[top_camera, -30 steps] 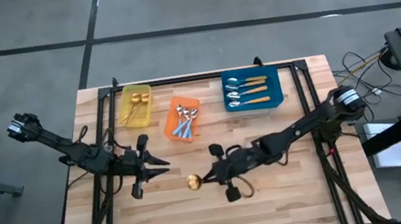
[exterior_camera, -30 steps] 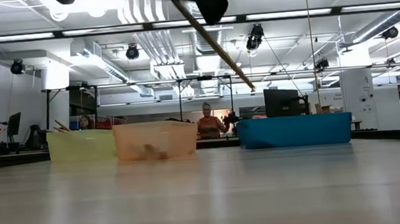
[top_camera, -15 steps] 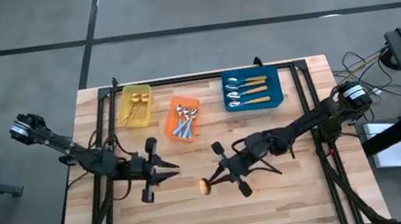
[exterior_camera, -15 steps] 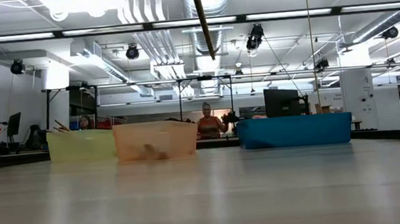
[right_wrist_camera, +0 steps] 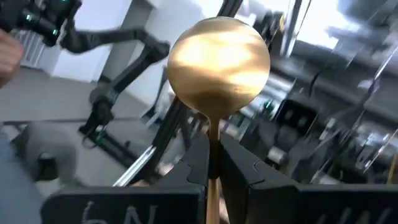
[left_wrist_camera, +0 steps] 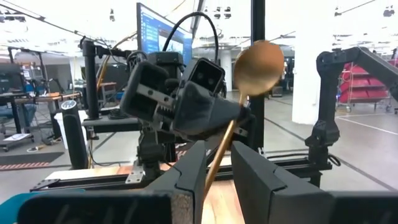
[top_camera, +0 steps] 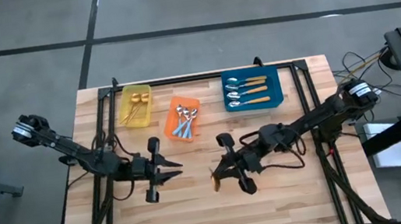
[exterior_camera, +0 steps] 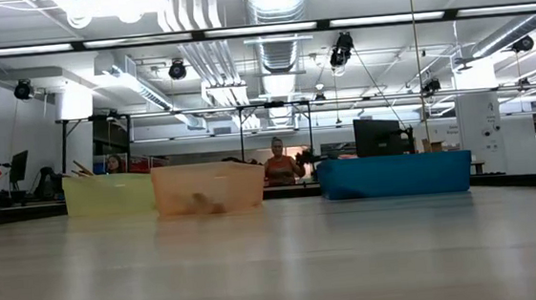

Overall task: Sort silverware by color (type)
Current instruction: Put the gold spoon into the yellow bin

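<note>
Right gripper (right_wrist_camera: pixel 212 163) clamped on gold spoon (right_wrist_camera: pixel 219 59) handle, bowl forward, raised mid-table. Since a second ago it drew back rightward from left gripper (top_camera: pixel 163 172), spoon turned; likely regrasp before carrying to yellow bin (top_camera: pixel 135 105). Left gripper partway open, empty, hovering opposite. Blue-handled spoons (top_camera: pixel 184 121) in orange bin (top_camera: pixel 172 120), orange-handled spoons (top_camera: pixel 248 89) in blue bin (top_camera: pixel 275 86). Wooden table (top_camera: pixel 199 214) otherwise bare. Workshop beyond, person (exterior_camera: pixel 277 163) far back.
</note>
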